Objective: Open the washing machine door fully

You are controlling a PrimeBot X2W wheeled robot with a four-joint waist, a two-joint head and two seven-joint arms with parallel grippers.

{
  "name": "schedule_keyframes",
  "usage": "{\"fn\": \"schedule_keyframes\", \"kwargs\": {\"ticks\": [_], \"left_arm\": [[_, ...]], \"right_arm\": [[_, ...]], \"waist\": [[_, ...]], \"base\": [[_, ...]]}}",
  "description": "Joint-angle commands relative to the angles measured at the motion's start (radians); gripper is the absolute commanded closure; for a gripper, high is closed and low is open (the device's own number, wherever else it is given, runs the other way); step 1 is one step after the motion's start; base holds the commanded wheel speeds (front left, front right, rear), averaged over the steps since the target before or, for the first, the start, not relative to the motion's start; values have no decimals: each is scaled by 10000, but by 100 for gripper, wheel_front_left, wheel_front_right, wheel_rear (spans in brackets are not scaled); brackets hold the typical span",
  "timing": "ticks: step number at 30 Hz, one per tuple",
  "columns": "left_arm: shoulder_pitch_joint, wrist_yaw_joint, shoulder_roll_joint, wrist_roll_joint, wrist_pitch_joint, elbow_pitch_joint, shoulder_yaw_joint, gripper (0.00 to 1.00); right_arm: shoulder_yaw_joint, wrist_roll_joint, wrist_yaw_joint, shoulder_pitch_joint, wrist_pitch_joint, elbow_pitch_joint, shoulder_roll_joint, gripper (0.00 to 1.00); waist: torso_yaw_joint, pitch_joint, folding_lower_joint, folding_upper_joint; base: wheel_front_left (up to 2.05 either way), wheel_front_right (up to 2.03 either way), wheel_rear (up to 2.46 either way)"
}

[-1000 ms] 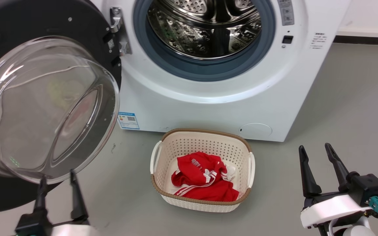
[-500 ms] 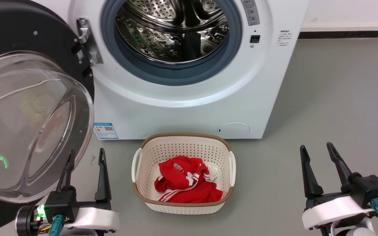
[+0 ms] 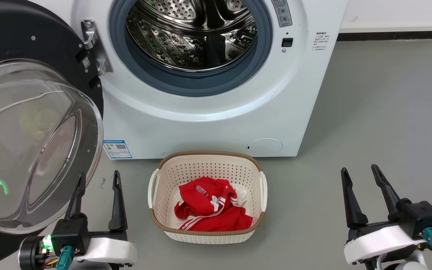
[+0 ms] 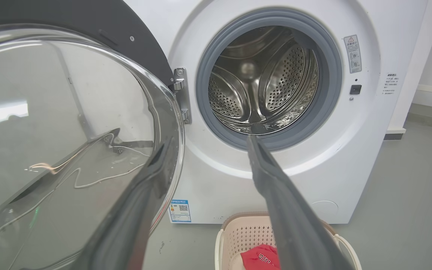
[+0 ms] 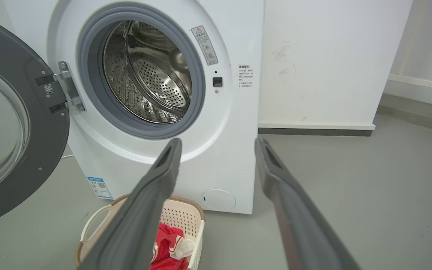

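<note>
Standing swung out to the left of the machine, the door is seen wide open, with its glass bowl turned toward the head camera and its black rim behind. The drum mouth is fully exposed. The hinge is noted between the door and the drum mouth.

Left gripper: jaws are spread and nothing is grasped. Its outer finger is placed right at the bowl's lower edge; whether contact is made cannot be told. In the left wrist view that finger is seen overlapping the bowl's rim, while the other is seen against the machine's front below the drum.

Right gripper: jaws are spread and nothing is grasped. It is positioned over the grey floor, right of the machine and well apart from the door.

A basket is set on the floor just before the machine, between the two grippers. A red garment is bundled inside it. A blue sticker is noted at the machine's lower left, near the door's edge. A round flap is noted at its lower right.
</note>
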Motion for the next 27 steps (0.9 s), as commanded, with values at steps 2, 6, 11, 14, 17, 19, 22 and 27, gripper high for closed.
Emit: {"fn": "schedule_keyframes", "kwargs": {"ticks": [2,6,11,14,17,19,22,27], "left_arm": [[6,16,10,-48,-23,20,-8,0],[24,-17,8,-75,-23,16,21,0],[49,-35,-54,-242,79,353,72,100],[-79,-101,-56,-894,309,512,179,100],[-137,-185,-59,-1762,512,596,211,100],[-154,-226,-60,-2179,592,623,213,100],[-171,-266,-61,-2585,672,652,216,100],[-229,-360,-64,-3544,869,734,235,100]], "right_arm": [[8,82,-7,-11,-20,-17,12,0],[11,115,-7,-7,-48,29,12,0],[38,232,0,110,8,269,2,100],[31,931,0,94,104,286,-25,100],[13,1824,0,15,247,378,-86,100],[8,2244,-1,-24,314,422,-110,100],[2,2653,-1,-60,376,463,-131,100],[-17,3620,-1,-139,531,550,-174,100]], "waist": [[5,16,0,0],[-8,19,0,0],[-9,17,0,0],[-5,6,0,0],[0,-9,0,0],[2,-16,0,0],[5,-23,0,0],[10,-41,0,0]], "base": [[0,0,0],[0,0,0],[0,0,0],[0,0,0],[0,0,0],[0,0,0],[0,0,0],[0,0,0]]}}
